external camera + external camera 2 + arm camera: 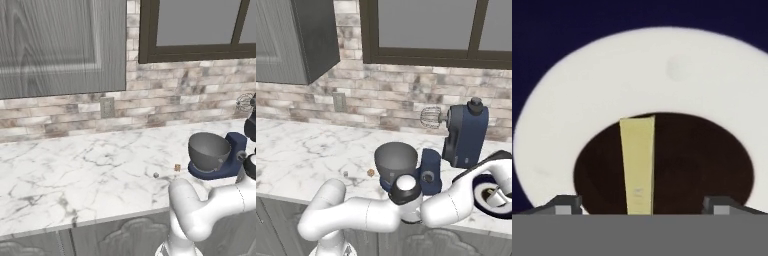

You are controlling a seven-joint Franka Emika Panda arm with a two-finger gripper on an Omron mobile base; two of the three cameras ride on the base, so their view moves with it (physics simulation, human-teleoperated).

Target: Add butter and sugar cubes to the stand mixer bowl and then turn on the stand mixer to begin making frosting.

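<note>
Marble counter under a brick wall: the sugar cubes lie left of the stand mixer and the butter right of it, outside its bowl. Far right, the gripper hangs open over a dark-centred plate; closing there would likely grab the butter

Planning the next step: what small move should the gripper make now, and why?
Probably ease down and close on the pale yellow stick: the open gripper straddles it above the white dish, fingertips clear of it.
</note>
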